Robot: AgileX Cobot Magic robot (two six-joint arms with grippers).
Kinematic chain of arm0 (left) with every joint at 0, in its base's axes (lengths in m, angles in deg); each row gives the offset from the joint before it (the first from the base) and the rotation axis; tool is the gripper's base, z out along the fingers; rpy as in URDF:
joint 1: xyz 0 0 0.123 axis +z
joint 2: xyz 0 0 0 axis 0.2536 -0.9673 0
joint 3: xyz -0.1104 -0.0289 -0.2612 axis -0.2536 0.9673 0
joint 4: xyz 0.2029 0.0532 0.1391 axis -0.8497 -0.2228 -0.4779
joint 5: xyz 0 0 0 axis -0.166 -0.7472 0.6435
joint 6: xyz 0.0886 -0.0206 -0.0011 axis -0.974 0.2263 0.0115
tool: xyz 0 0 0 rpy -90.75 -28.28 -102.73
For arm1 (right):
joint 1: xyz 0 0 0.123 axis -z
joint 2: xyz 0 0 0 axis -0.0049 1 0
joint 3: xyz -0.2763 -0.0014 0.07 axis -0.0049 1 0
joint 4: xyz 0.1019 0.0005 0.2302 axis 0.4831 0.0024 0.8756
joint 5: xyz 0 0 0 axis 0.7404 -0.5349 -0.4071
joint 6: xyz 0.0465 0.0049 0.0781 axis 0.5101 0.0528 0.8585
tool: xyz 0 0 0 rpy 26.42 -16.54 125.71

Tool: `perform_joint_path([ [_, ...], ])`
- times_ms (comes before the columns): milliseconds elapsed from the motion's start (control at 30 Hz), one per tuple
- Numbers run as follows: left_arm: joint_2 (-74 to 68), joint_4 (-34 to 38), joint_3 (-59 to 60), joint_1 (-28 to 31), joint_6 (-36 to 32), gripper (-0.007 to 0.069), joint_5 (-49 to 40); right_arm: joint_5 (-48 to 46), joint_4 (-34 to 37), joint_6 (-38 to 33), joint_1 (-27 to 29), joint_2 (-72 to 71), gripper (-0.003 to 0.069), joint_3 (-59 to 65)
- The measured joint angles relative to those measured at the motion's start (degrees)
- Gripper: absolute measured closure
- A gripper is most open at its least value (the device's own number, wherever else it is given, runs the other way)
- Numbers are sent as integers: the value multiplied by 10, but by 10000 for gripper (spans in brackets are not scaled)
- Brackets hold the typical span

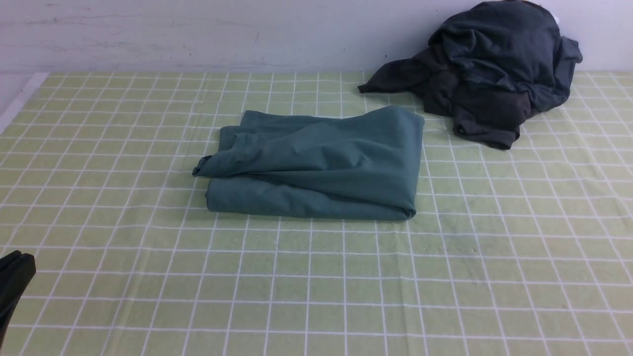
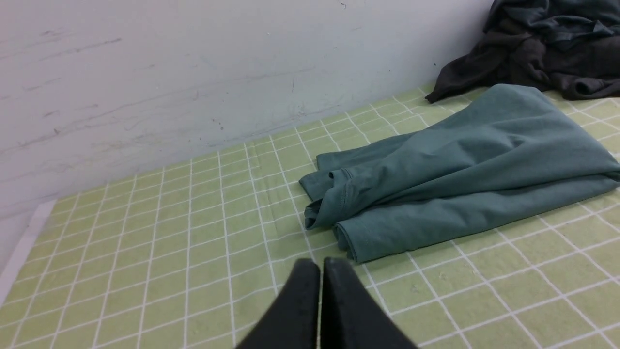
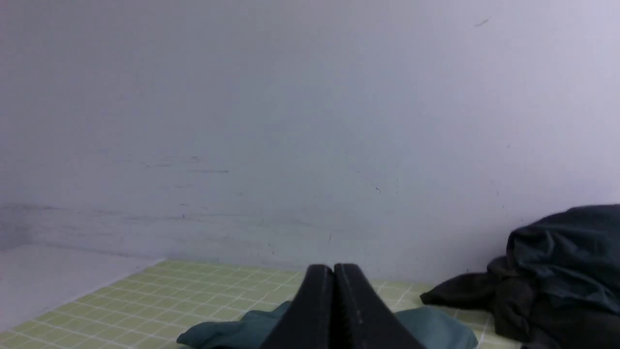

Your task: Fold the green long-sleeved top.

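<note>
The green long-sleeved top (image 1: 321,165) lies folded into a rough rectangle in the middle of the checked cloth, with one loose sleeve fold sticking out at its left end. It also shows in the left wrist view (image 2: 450,169) and, partly hidden by the fingers, in the right wrist view (image 3: 227,332). My left gripper (image 2: 320,264) is shut and empty, raised well off to the left and front of the top; it shows at the bottom left of the front view (image 1: 17,269). My right gripper (image 3: 333,268) is shut and empty, raised and facing the wall.
A heap of dark charcoal and slate garments (image 1: 494,69) lies at the back right against the wall, also in the left wrist view (image 2: 547,43) and the right wrist view (image 3: 557,271). The green checked tablecloth (image 1: 316,287) covers the table. The wall (image 1: 198,29) bounds the back.
</note>
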Motion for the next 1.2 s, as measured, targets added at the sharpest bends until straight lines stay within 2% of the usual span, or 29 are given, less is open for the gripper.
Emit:
perform_joint_path([
  [233, 0, 0, 0, 0, 1, 627, 0, -35, 137, -7, -5, -10, 669, 40],
  [400, 0, 0, 0, 0, 1, 627, 0, -47, 169, -41, -11, -22, 669, 75],
  [500, -1, 0, 0, 0, 1, 627, 0, -65, 182, -104, 33, -45, 669, 75],
  [600, -1, -1, 0, 0, 1, 627, 0, -81, 153, -147, 91, -68, 669, 75],
  [667, -1, -1, 0, 0, 1, 627, 0, -100, 74, -156, 144, -97, 669, 75],
  [767, -1, -2, 0, 0, 1, 627, 0, -141, -27, -125, 199, -143, 669, 75],
  [833, -1, -2, 0, 0, 1, 627, 0, -181, -68, -78, 235, -179, 669, 75],
  [1000, -1, -2, 0, 0, 2, 627, -1, -276, -70, -30, 288, -190, 669, 75],
  [1133, -2, -2, 0, 0, 2, 627, 0, -356, -45, -24, 293, -190, 669, 74],
  [1200, -2, -2, 0, 0, 2, 627, 0, -365, -33, -24, 293, -190, 669, 74],
])
